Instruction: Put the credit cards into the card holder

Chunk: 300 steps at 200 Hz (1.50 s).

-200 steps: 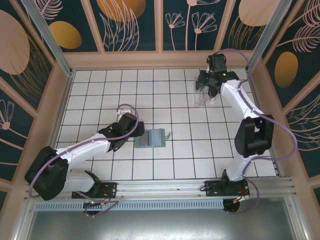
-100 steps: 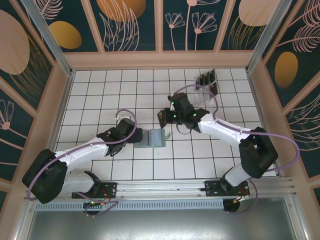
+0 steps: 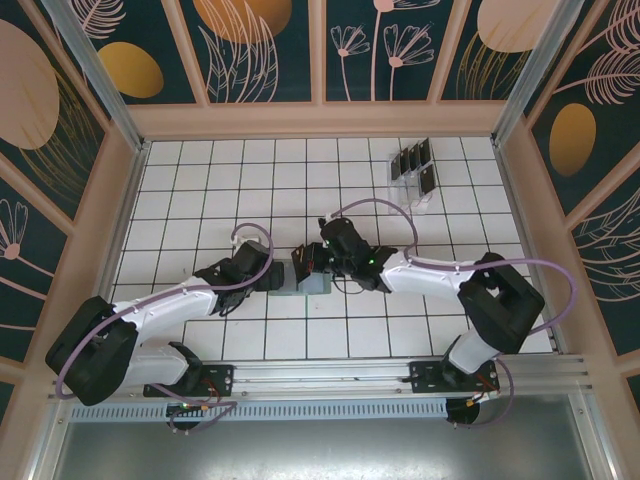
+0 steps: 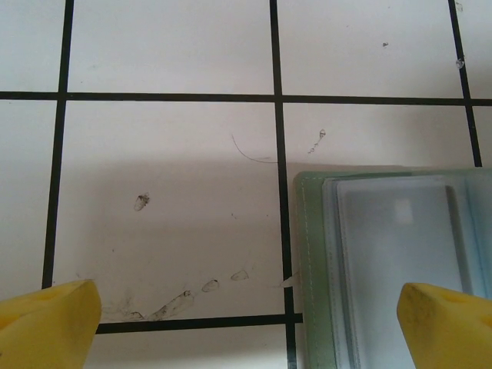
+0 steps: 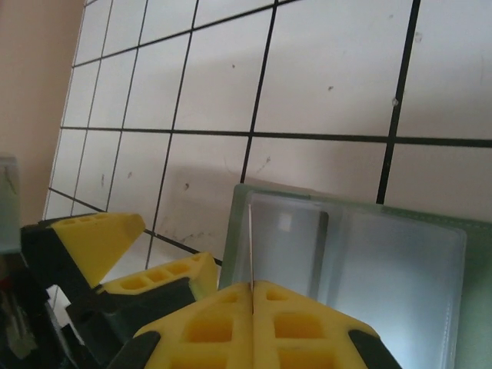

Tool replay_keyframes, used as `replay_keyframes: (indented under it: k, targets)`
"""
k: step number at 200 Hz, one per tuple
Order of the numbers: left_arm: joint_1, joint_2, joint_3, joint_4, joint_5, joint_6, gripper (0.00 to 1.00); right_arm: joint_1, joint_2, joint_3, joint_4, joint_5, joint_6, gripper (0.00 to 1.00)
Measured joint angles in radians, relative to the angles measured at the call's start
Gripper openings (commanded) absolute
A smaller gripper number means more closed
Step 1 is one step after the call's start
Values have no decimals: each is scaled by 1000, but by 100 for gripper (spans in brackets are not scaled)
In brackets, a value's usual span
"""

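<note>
The holder [image 4: 392, 269] is matt sage-green with a stitched edge, its pockets smooth, frosted-clear plastic. The tiles [image 4: 169, 215] are smooth white, smudged and scuffed — the fingers [image 5: 207, 330] matt yellow plastic with moulded hollows, the card [image 5: 250, 238] between them a thin, flat sheet.

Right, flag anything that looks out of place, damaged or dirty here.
Nothing damaged or spilled. The only oddity is grey smudges on the white tile beside the open card holder. The right gripper grips a card edge-on over it.
</note>
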Motion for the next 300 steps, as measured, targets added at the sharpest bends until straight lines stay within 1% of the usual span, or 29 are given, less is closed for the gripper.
replay_keyframes:
  k: [77, 161, 254, 300]
  targets:
    - [0, 14, 0, 3, 13, 1, 98, 3, 35, -83, 19, 74, 19, 0]
    - [0, 64, 0, 8, 13, 14, 98, 3, 49, -104, 48, 82, 23, 0]
    - [0, 129, -4, 74, -9, 15, 98, 3, 49, -116, 71, 82, 31, 0]
    - [0, 130, -13, 87, -10, -24, 98, -21, -15, -143, 45, 99, 30, 0]
